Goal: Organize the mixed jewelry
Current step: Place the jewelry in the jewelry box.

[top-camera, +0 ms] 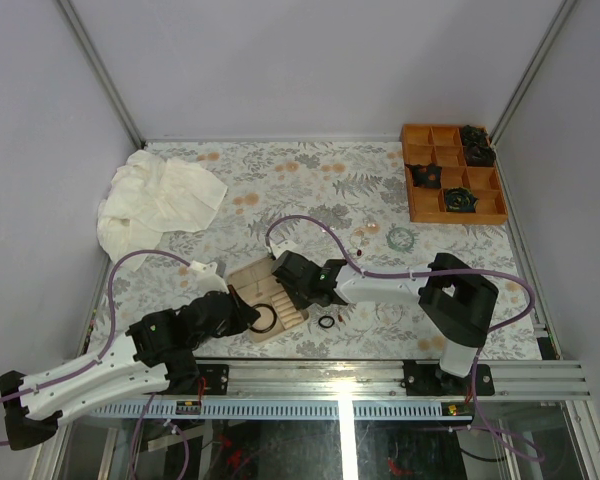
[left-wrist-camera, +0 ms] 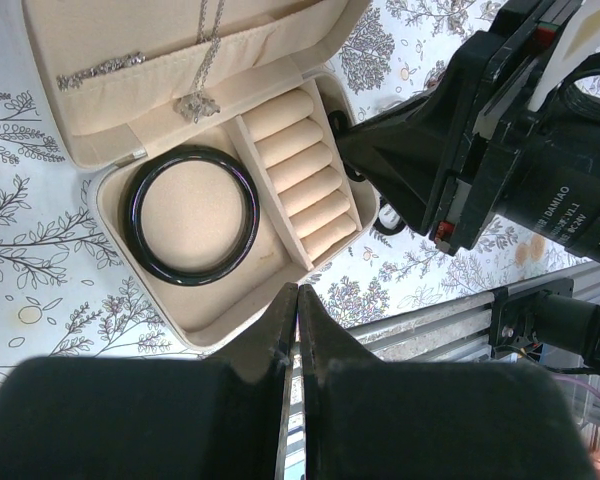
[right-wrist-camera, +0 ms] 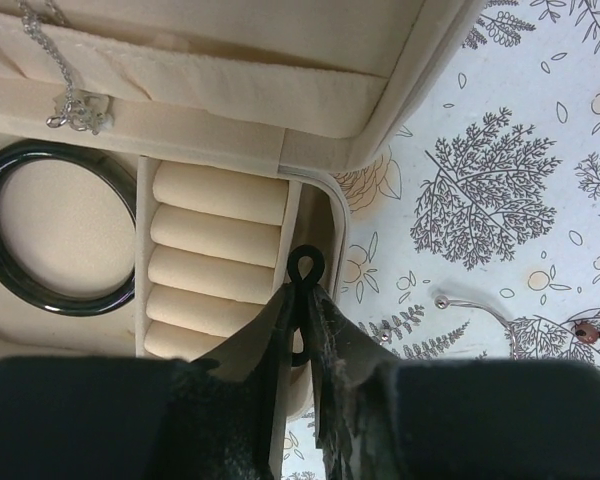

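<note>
Looking down on the floral-printed worktop [top-camera: 310, 180], my worry starts with the biggest thing on it. The open beige ridged jewellery box [top-camera: 248, 282] sits between both arms, and a sideways nudge from either wrist could slide it or tip the lid down.

Inside, the glossy black bangle [left-wrist-camera: 135, 220] lies flat in the large compartment, next to the row of cream padded ring rolls [left-wrist-camera: 300, 170]. A thin silver chain necklace [left-wrist-camera: 198, 100] hangs across the lid pocket.

The piece in hand is a small black ring [right-wrist-camera: 305, 265]. It sits right above the box's narrow side compartment, between the rolls and the outer wall. If it is let go here, I judge it should drop into that compartment, not out onto the worktop. A loose black ring [top-camera: 326, 321], a thin silvery hoop [right-wrist-camera: 475, 303] and a small red earring [right-wrist-camera: 583, 330] lie out there unsorted, with the pale teal beaded bracelet [top-camera: 400, 238] farther back.

The right arm [top-camera: 390, 290] reaches in from the right, elbow bent, wrist low over the box's right edge. The right tool [right-wrist-camera: 302, 298] is narrow, tips nearly together, and looks to be pinching the small ring edge-on so that one loop pokes past the tips. The left arm [top-camera: 100, 375] lies low along the near rail. The left tool [left-wrist-camera: 297, 300] is fully closed on nothing, hovering over the box at the bangle's left edge.
</note>
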Action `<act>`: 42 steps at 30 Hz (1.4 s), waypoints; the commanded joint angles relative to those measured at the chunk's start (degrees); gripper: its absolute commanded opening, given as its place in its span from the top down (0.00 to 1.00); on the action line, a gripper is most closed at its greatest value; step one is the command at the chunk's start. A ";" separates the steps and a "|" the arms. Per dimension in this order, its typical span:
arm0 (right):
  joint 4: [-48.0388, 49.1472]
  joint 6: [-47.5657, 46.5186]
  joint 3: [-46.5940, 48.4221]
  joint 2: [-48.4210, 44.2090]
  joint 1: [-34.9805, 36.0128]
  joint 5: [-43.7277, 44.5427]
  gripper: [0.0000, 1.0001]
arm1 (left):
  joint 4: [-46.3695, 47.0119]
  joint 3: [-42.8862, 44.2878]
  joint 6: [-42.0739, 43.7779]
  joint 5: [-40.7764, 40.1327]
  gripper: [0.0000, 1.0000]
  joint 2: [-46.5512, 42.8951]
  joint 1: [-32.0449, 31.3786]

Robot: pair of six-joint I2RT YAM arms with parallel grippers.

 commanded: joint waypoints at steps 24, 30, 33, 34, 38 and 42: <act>-3.87 0.46 2.99 -1.44 0.93 3.92 0.64 | 0.15 1.95 0.78 -1.93 1.00 -0.26 -0.41; -3.80 0.62 3.16 -1.34 1.05 4.01 0.60 | 0.16 1.73 0.69 -1.92 1.00 -0.41 -0.49; -3.55 0.78 3.13 -1.12 1.03 3.89 0.67 | 0.15 1.73 0.64 -1.94 1.00 -0.38 -0.38; -3.47 0.85 3.16 -0.98 1.04 3.89 0.73 | 0.09 1.65 0.61 -1.94 1.00 -0.39 -0.46; -3.50 0.89 3.43 -0.15 1.04 3.46 0.78 | 0.16 1.57 0.60 -1.94 1.00 -0.50 -0.47; -3.47 1.11 3.46 0.51 1.03 3.28 0.85 | 0.12 1.57 0.63 -1.90 1.00 -0.48 -0.47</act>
